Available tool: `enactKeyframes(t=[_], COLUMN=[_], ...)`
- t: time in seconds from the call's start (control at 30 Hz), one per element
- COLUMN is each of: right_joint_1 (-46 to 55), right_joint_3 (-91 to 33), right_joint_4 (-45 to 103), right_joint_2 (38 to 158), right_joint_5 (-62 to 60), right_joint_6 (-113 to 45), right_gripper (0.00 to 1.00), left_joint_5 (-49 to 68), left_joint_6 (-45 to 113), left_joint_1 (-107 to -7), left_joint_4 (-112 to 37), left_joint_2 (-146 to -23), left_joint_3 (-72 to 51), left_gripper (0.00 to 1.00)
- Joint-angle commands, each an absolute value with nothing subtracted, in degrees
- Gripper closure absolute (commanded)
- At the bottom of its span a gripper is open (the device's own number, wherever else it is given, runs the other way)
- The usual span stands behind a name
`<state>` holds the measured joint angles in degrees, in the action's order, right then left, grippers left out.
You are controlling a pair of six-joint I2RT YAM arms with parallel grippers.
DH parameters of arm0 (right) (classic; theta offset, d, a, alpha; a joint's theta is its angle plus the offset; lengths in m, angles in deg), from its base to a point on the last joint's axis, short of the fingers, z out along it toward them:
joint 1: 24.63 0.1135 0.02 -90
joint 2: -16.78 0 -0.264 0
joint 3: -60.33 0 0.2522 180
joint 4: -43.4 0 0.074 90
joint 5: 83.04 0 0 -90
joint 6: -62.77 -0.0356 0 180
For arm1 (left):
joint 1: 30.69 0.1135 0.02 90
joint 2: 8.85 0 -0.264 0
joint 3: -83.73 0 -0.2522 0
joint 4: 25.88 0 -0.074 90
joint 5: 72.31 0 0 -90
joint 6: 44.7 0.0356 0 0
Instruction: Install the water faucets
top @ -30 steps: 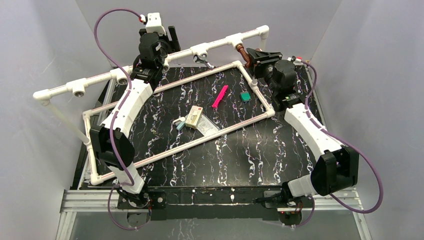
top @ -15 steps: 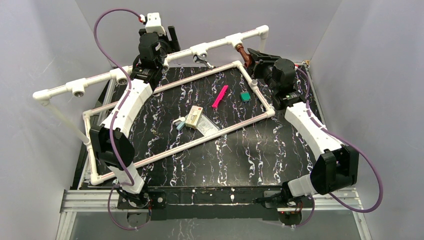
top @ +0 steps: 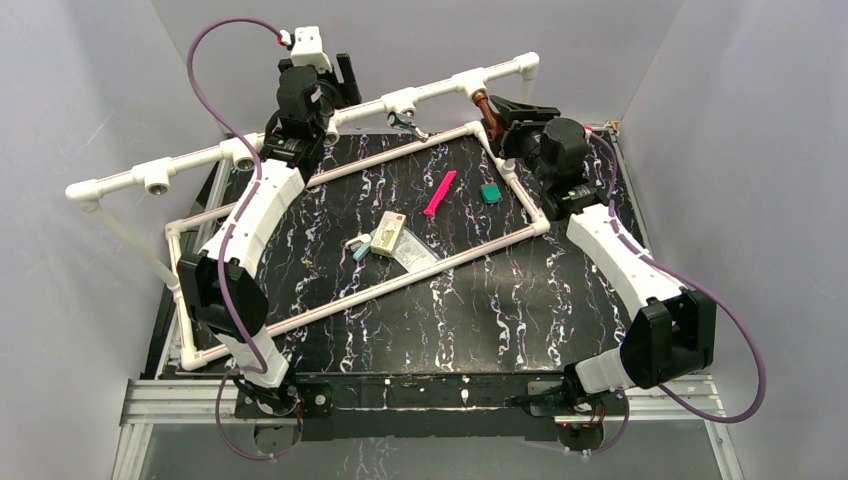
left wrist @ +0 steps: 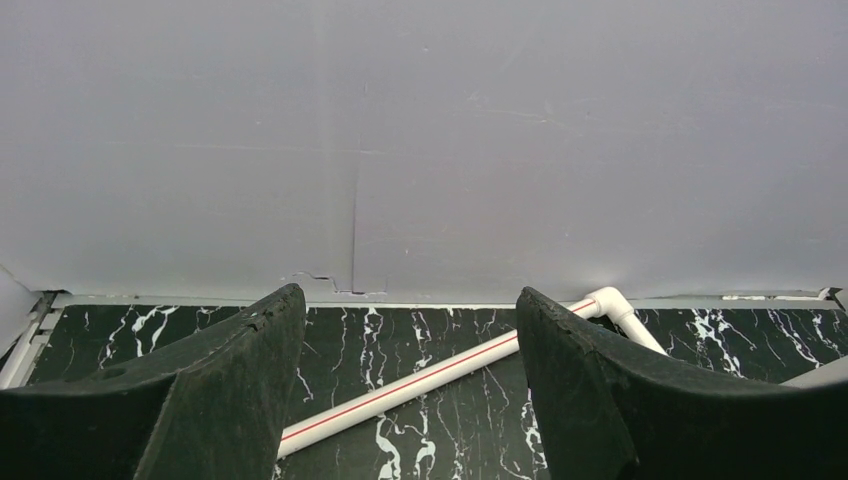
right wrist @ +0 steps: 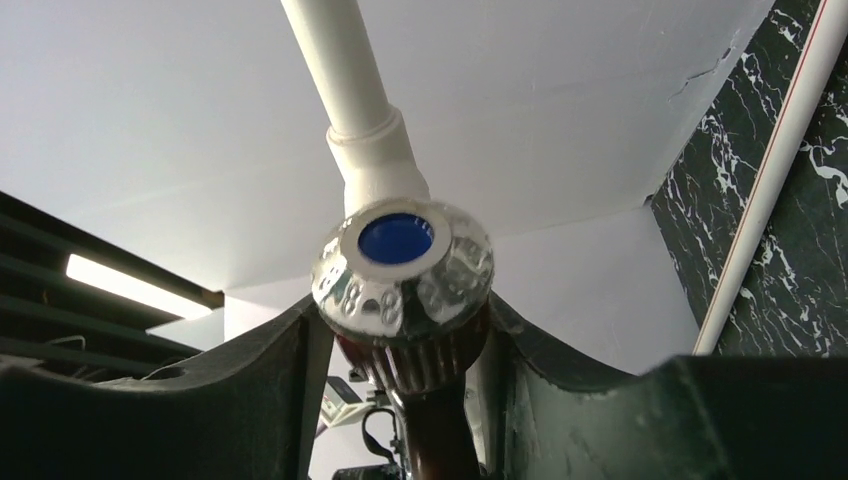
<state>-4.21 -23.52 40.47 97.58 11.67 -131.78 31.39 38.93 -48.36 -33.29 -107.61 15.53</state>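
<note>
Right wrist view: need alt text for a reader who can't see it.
A faucet with a chrome knob and blue cap fills the centre, between the black fingers of the right gripper and just under a white pipe fitting; whether they pinch it is unclear. Pale wall behind, black marbled table at right.

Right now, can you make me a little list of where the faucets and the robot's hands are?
brown faucet: on the raised pipe, near its right end
silver faucet: at the same pipe, near its middle
right hand: around the brown faucet's knob; grip unclear
left hand: open, empty, facing the wall
pink strip: flat on the table, untouched
</note>
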Motion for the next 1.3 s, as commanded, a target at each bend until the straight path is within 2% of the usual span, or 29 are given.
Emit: enactKeyframes(t=[0.0,0.17,1.27], right_joint_1=[-3.0,-3.0,-2.1], right_joint_3=[-25.8,-25.7,-19.1], right_joint_4=[46.5,46.9,45.7], right_joint_2=[97.0,96.5,90.1], right_joint_5=[11.6,11.6,5.5], right_joint_6=[-128.7,-127.1,-121.0], right_gripper=[0.38,0.31,0.22], left_joint_5=[28.5,28.5,28.2], left_joint_6=[39.7,39.7,39.0], left_joint_1=[-49.7,-49.7,-49.7], left_joint_4=[-46.3,-46.3,-46.2], left_joint_2=[-108.4,-108.6,-109.1], left_joint_3=[11.4,11.7,11.7], left_gripper=[0.26,0.26,0.26])
